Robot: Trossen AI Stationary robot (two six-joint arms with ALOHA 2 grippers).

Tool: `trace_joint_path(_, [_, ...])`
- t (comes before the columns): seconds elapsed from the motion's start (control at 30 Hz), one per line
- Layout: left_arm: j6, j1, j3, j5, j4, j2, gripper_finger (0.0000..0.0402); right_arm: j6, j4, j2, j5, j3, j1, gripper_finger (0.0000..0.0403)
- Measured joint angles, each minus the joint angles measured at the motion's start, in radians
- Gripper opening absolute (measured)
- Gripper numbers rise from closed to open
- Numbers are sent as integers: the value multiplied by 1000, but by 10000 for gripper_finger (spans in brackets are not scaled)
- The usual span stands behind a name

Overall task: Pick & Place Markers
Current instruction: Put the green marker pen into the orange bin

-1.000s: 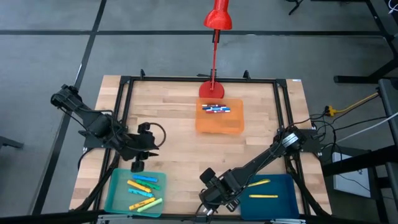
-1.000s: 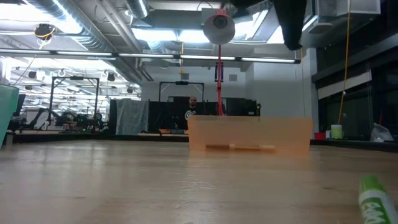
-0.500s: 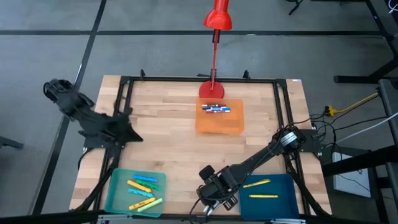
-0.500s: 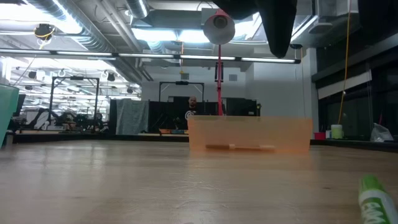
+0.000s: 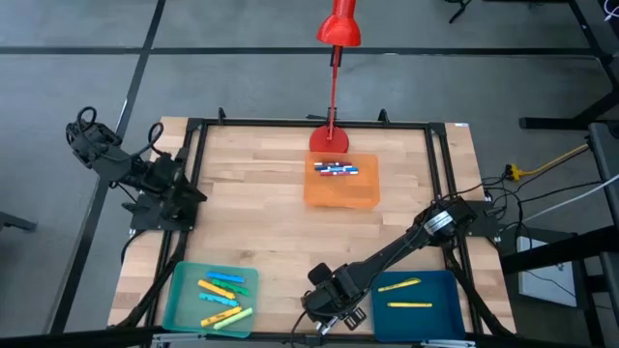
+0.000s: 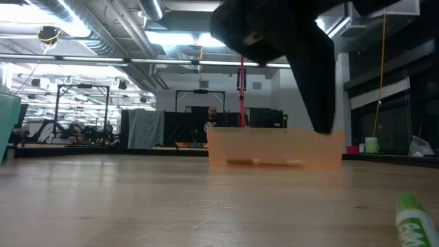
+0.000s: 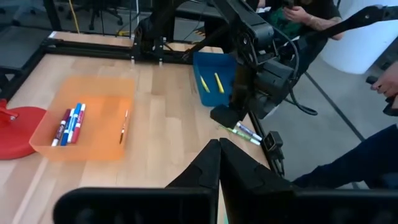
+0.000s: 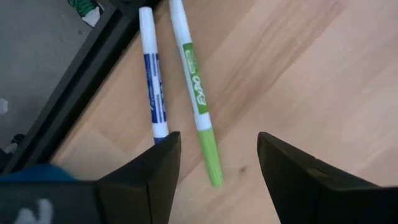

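The right gripper (image 8: 214,163) hangs with its jaws spread wide and empty directly over a green marker (image 8: 196,96), whose capped green end lies in the gap between the two fingers (image 8: 143,177). The marker's long axis runs forward from that gap, roughly crosswise to the jaws' closing line, so closing should catch it. A blue marker (image 8: 153,87) lies just beside it, nearly parallel, one end almost hidden behind a finger (a risk of nudging it). Both rest on the worktop (image 5: 271,227) at its near edge, against the black frame rail (image 8: 74,93). In the high view this right gripper (image 5: 329,307) sits between the teal tray (image 5: 182,300) and the blue tray (image 5: 450,290). The left gripper (image 7: 219,163), jaws closed on nothing, waits well apart at the worktop's left edge.
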Motion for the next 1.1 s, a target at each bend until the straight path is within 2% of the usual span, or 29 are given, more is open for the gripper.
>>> trace_joint_path(0.67, [-10, 0, 0, 3, 0, -1, 2, 3, 19, 70, -2, -3, 4, 210])
trace_joint_path(1.1, [-38, 0, 0, 4, 0, -1, 2, 34, 74, 68, 65, -71, 10, 210])
